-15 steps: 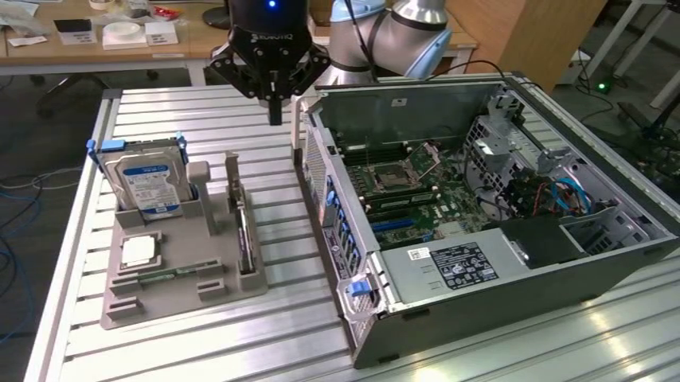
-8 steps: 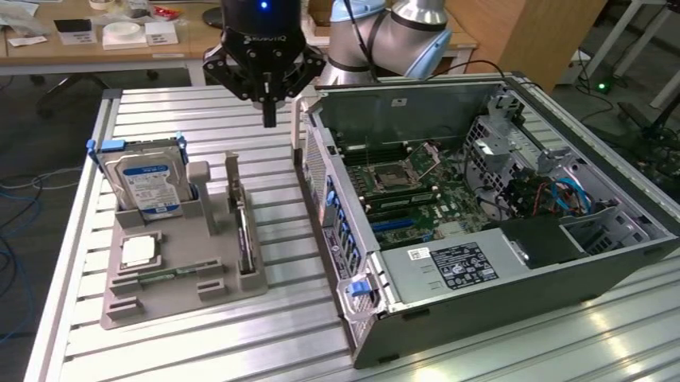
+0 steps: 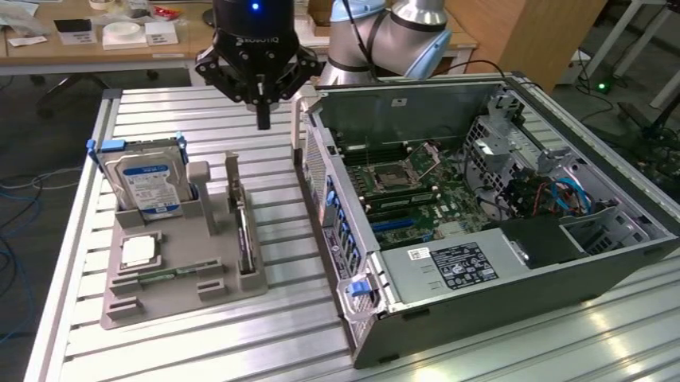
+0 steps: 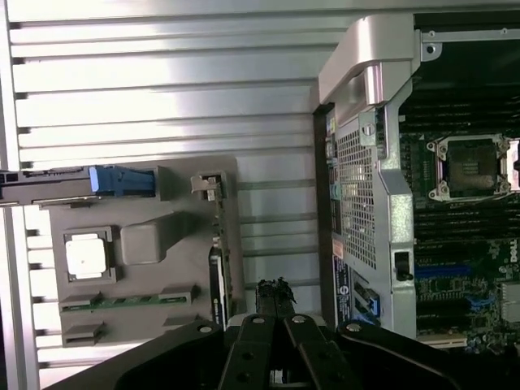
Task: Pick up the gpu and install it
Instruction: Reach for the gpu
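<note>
The grey moulded plastic tray (image 3: pixel 189 296) holds the gpu (image 3: pixel 247 239) upright as a thin dark slab on its side nearest the open metal computer case (image 3: pixel 499 298), a silver hard drive (image 3: pixel 149 185) slotted opposite, while the black gripper (image 3: pixel 263 121), shut and empty, hangs above the tray.

exterior view: camera off arm, set high, looks down at slant across slatted table (image 3: pixel 287 318), mid distance. takes in grey tray (image 3: pixel 186 239) at exterior view's left, open case (image 3: pixel 499 302) at exterior view's right, gripper (image 3: pixel 263 119) over far side, desks behind.

wrist view: camera on wrist, faces straight down past gripper (image 4: pixel 275 292), nearer to table (image 4: pixel 162 89).

shared: tray (image 4: pixel 183 260), hard drive (image 3: pixel 146 181) (image 4: pixel 122 180), case (image 4: pixel 366 73) rear wall, cpu socket (image 3: pixel 391 177) (image 4: pixel 473 166).
</note>
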Robot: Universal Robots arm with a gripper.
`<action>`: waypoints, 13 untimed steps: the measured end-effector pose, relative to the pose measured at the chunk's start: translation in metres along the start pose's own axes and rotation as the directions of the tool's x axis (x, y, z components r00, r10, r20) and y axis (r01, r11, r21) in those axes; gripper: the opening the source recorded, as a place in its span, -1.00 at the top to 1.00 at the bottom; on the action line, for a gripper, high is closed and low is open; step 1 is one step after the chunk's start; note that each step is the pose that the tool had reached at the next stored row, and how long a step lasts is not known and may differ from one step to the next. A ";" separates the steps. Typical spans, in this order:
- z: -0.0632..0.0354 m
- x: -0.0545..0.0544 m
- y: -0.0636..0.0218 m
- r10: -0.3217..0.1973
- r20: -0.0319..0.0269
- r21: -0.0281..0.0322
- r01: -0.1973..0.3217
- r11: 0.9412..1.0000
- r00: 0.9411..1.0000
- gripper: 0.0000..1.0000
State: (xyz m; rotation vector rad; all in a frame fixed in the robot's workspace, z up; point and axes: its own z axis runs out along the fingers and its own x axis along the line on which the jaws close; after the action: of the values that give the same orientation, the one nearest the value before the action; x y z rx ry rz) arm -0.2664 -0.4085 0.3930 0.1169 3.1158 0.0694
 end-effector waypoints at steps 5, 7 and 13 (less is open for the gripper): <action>-0.0003 0.007 -0.0030 0.000 0.000 0.000 0.000 1.000 1.000 0.79; -0.0005 0.011 -0.0043 0.000 0.000 0.000 0.000 1.000 1.000 0.79; -0.0008 0.023 -0.0078 0.000 0.000 0.000 0.000 1.000 1.000 0.79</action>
State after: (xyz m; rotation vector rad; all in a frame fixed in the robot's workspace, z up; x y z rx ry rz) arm -0.2896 -0.4145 0.3930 0.1166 3.1158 0.0694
